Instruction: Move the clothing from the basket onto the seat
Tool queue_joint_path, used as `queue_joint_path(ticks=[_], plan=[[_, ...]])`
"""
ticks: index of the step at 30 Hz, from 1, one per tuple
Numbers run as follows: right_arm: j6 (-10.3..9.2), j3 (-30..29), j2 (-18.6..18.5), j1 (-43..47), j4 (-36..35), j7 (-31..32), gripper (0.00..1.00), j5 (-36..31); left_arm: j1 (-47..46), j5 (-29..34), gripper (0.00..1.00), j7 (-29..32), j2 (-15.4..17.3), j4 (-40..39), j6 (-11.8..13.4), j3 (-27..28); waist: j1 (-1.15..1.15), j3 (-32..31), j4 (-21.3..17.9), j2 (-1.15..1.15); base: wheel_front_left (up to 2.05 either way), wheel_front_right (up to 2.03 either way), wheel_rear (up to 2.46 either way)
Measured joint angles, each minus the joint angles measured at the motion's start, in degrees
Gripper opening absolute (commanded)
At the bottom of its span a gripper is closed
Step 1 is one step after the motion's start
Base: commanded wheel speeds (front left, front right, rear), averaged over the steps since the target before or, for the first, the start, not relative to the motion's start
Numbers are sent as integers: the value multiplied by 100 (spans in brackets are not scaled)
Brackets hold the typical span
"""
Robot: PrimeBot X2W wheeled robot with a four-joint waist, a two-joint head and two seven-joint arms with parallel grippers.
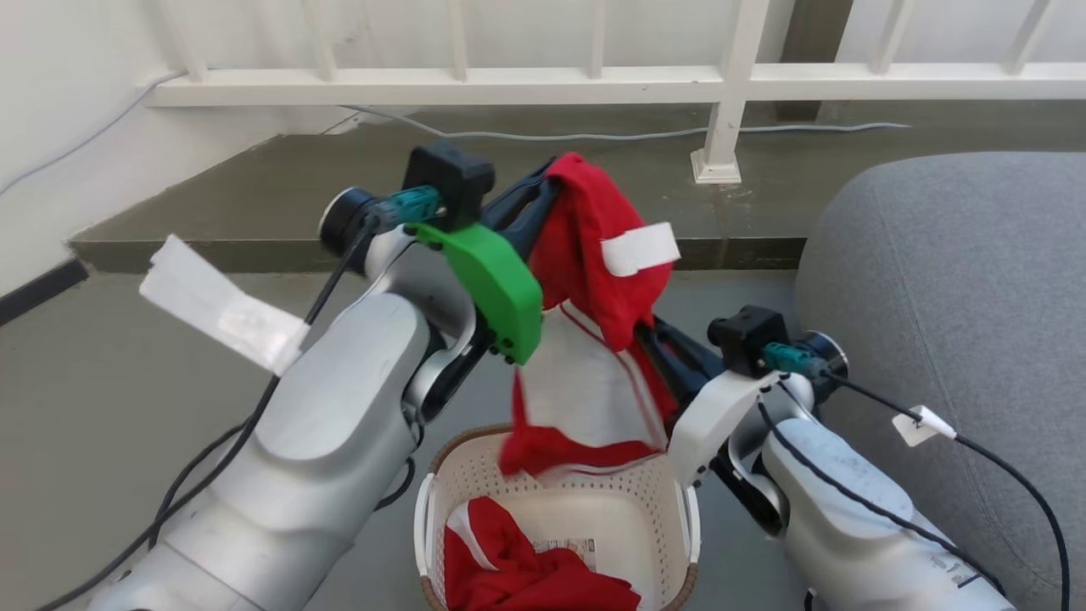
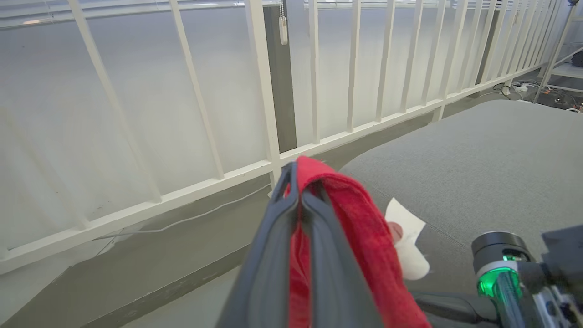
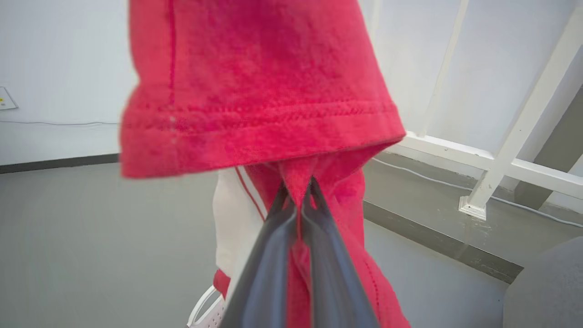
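The left gripper (image 2: 298, 189) and right gripper (image 3: 298, 193) are each clamping the lifted clothing (image 1: 594, 263), which is hanging over the basket (image 1: 653, 509); its hem should be clearing the basket before both arms swing toward the seat (image 1: 950, 280).

Home-like indoor corner: a white slatted railing (image 2: 266, 114) stands on a raised concrete ledge (image 1: 254, 195) beyond the left gripper (image 2: 296, 187), with a thin cable (image 1: 594, 136) trailing along its foot. A big grey upholstered seat (image 1: 950, 280) lies to the right of the right gripper (image 3: 298, 196). A laundry basket (image 1: 628, 518) of red clothing (image 1: 526, 577) sits on the smooth grey floor (image 1: 102, 407) below both.
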Motion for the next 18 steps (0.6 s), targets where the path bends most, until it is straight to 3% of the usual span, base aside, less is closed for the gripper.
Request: queue_joint_path(ticks=[8,9,10,11,12,13,18], plan=[[-154,-569,-1,-1,-215,5,0,176,443,-123,0,-167,194,214,119,186,0,55,-174,0,0,0,0],[-157,-614,-1,-1,-253,4,0,178,483,-145,7,-211,197,234,129,222,0,60,-196,0,0,0,0],[-196,-661,0,-1,-290,4,0,178,520,-151,28,-252,198,245,149,255,0,66,-219,0,0,0,0],[-196,-703,-2,-1,-332,4,0,178,548,-155,71,-296,200,258,152,282,0,71,-243,0,0,0,0],[-197,-743,-10,-2,-372,5,0,178,572,-175,92,-331,201,267,152,299,0,76,-266,0,0,0,0],[-204,-778,-20,-2,-408,5,0,178,595,-186,100,-364,204,276,152,302,0,81,-289,0,0,0,0],[-252,-972,-110,-7,-580,5,0,169,712,-193,100,-515,214,290,152,333,0,107,-390,0,0,0,0]])
